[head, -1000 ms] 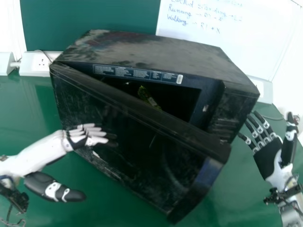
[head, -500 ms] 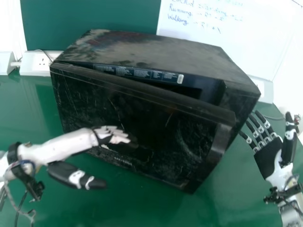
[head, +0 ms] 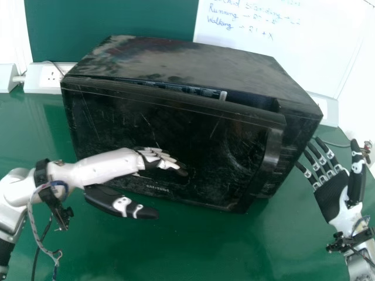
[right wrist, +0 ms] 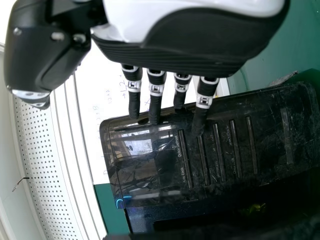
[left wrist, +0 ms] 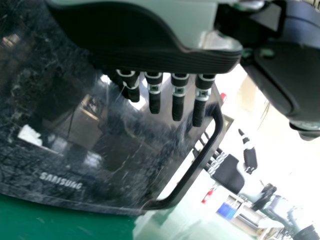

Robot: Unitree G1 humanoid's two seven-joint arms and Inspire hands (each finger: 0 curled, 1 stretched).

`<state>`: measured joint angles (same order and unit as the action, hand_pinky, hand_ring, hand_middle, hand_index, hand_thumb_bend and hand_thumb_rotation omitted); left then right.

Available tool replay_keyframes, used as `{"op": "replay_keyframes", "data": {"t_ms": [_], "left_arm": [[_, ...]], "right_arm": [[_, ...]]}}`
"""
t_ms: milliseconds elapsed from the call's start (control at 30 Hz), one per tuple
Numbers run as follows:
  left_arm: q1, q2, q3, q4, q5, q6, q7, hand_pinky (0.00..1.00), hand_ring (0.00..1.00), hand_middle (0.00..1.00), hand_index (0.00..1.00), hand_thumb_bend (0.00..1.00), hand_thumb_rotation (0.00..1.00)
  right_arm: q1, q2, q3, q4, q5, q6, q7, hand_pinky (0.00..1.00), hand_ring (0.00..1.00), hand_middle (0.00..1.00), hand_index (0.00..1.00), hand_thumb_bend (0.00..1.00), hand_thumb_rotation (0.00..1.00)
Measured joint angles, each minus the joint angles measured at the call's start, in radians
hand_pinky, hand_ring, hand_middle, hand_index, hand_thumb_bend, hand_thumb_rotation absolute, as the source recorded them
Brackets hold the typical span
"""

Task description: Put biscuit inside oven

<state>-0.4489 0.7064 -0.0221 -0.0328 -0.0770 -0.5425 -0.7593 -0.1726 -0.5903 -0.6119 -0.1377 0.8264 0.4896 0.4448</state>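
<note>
The black oven (head: 199, 64) stands on the green table with its door (head: 193, 140) slightly ajar. My left hand (head: 158, 159) lies with straight fingers against the front of the door; in the left wrist view the hand (left wrist: 165, 95) is over the glossy door (left wrist: 100, 130), near its curved handle. My right hand (head: 333, 190) is open, palm up, just right of the oven. In the right wrist view the straight fingers of that hand (right wrist: 165, 95) extend by the control panel (right wrist: 210, 150), and a yellow-green packet (right wrist: 256, 209) shows inside the dark cavity.
The green table (head: 176, 252) extends in front of the oven. A white socket box (head: 50, 79) is behind its left corner, and a whiteboard (head: 281, 47) stands behind it.
The door has swung from partly open to nearly closed, hiding the packet in the head view. My left hand has moved rightward along with it. My right hand has stayed put.
</note>
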Motion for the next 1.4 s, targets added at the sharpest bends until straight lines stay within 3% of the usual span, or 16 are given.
{"op": "replay_keyframes", "data": {"t_ms": [367,800,1033,1133,1300,1400], "left_arm": [[-0.064,-0.006,-0.041,0.055,0.092,0.035,-0.005,0.93,0.88,0.88,0.85,0.82,1.00],[-0.165,-0.043,-0.068,0.177,0.181,-0.004,0.028,0.90,0.87,0.88,0.85,0.81,1.00],[-0.172,-0.061,-0.083,0.205,0.222,-0.003,0.048,0.88,0.86,0.88,0.85,0.82,1.00],[-0.136,-0.053,-0.073,0.179,0.165,0.002,0.036,0.86,0.85,0.87,0.85,0.82,1.00],[0.008,-0.016,-0.009,0.009,0.026,0.041,0.011,0.89,0.86,0.87,0.84,0.82,1.00],[0.103,0.007,0.050,-0.112,-0.056,0.092,0.010,0.90,0.87,0.87,0.84,0.82,1.00]], "right_arm": [[0.001,0.001,0.003,-0.002,-0.016,-0.003,0.000,0.86,0.94,0.96,0.96,0.81,1.00],[0.002,0.002,0.007,0.000,-0.025,-0.017,0.013,0.91,0.95,0.96,0.97,0.82,1.00],[0.002,0.004,0.008,-0.002,-0.025,-0.018,0.013,0.91,0.95,0.97,0.98,0.83,1.00],[0.002,0.005,0.009,-0.003,-0.026,-0.018,0.010,0.87,0.94,0.97,0.97,0.80,1.00],[0.002,0.009,0.008,-0.002,-0.034,-0.019,0.001,0.80,0.89,0.93,0.94,0.69,1.00],[-0.001,0.011,0.010,-0.001,-0.034,-0.020,0.002,0.80,0.90,0.94,0.94,0.71,1.00]]}}
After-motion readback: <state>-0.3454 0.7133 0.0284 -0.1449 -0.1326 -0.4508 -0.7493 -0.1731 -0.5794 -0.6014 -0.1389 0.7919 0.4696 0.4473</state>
